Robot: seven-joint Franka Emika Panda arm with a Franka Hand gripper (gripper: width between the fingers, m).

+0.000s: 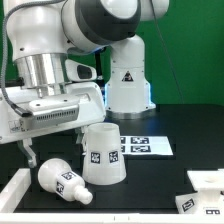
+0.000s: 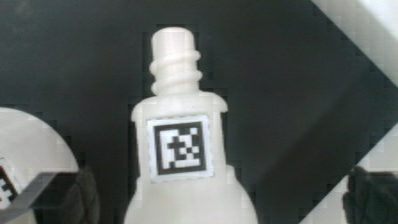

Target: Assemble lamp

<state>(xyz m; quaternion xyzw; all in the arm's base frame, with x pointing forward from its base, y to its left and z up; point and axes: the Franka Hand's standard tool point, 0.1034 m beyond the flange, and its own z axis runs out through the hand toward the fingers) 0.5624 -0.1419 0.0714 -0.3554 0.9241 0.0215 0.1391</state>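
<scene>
The white bulb (image 1: 62,181) lies on its side on the black table, at the exterior view's lower left, its round head away from the shade. In the wrist view the bulb (image 2: 178,110) shows a threaded tip and a square tag. My gripper (image 1: 30,155) hangs just above the bulb. In the wrist view the gripper (image 2: 214,200) is open: its dark fingers (image 2: 50,196) stand on either side of the bulb's body with gaps, not touching. The cone shade (image 1: 103,155) stands next to the bulb, wide end down. The square-footed base (image 1: 206,184) sits at the lower right.
The marker board (image 1: 145,146) lies flat behind the shade. A white bar (image 1: 14,190) lies at the table's lower left corner. The shade's rim (image 2: 22,150) shows close beside the bulb in the wrist view. The robot's pedestal (image 1: 128,80) stands at the back.
</scene>
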